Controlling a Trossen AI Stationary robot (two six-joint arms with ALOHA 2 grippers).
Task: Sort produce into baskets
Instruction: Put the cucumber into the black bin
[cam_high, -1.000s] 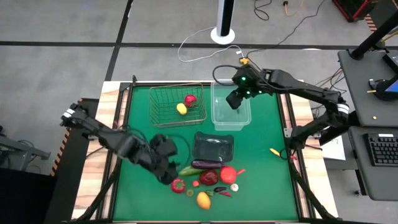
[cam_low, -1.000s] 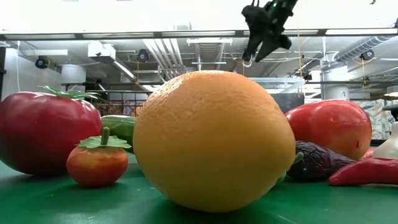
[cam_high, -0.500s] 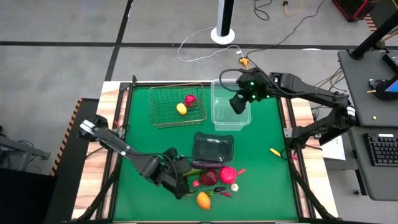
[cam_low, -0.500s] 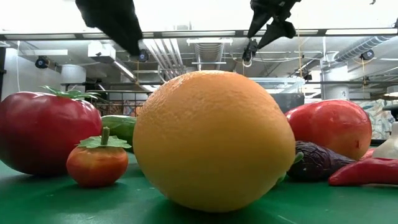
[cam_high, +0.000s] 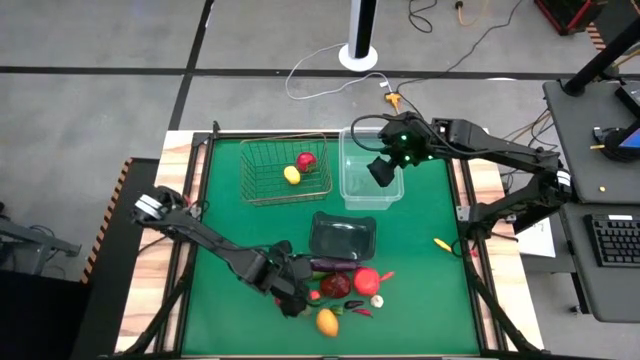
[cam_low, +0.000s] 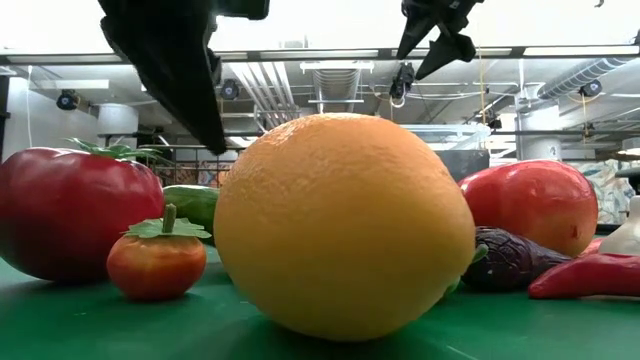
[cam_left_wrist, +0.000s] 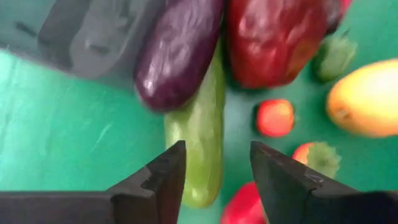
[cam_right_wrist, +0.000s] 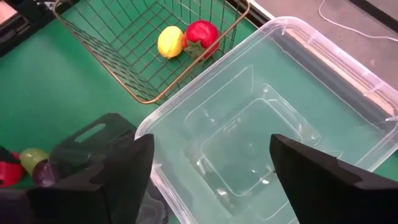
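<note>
There are three baskets: one wire basket (cam_high: 262, 160), one clear tub (cam_high: 352, 160) and one dark tray (cam_high: 343, 237). Two fruits sit in the wire basket: one yellow lemon (cam_high: 291, 175) and one red fruit (cam_high: 306, 160).

On the green surface (cam_high: 420, 270) there are two purple eggplants (cam_high: 333, 264), one green cucumber (cam_left_wrist: 199, 143), one dark red pepper (cam_high: 335, 285), one big red tomato (cam_high: 367, 281), one big orange fruit (cam_high: 326, 321) and one white garlic (cam_high: 377, 300). There are also two little red tomatoes (cam_low: 157, 262) and one more big red fruit with green leaves (cam_low: 70, 210). The tiny chilies (cam_high: 357, 308) are too small to count. One small yellow piece (cam_high: 441, 242) lies by itself.

There are two robot arms, each with one hand: the left hand (cam_high: 293, 300) and the right hand (cam_high: 383, 172).
</note>
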